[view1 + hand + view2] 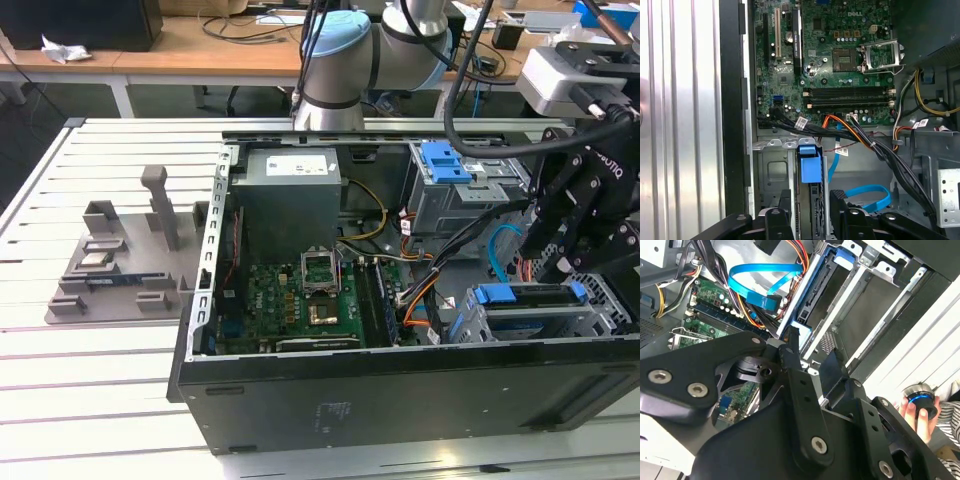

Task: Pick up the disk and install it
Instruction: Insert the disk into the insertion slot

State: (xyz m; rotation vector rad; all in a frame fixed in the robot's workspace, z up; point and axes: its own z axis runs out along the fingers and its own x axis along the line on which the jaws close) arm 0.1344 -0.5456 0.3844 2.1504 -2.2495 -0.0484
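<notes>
The disk [530,308], silver with a blue plastic frame, sits on edge in the drive cage [610,300] at the open computer case's corner on the exterior view's right. In the first wrist view the disk [810,167] is seen end-on with its blue tab up, inside the slot. My black gripper [562,262] hangs just over it. Its fingers [786,210] stand on either side of the disk's end with small gaps, so the gripper [812,207] looks open. In the second wrist view the gripper [812,362] points along the disk [807,295].
A grey power supply box [290,190] and the motherboard [300,300] fill the case's middle. A bare blue bracket [445,162] tops the far cage. A blue cable [870,195] loops beside the slot. A grey fixture [120,270] lies left. A person's hand [920,415] holds a knob.
</notes>
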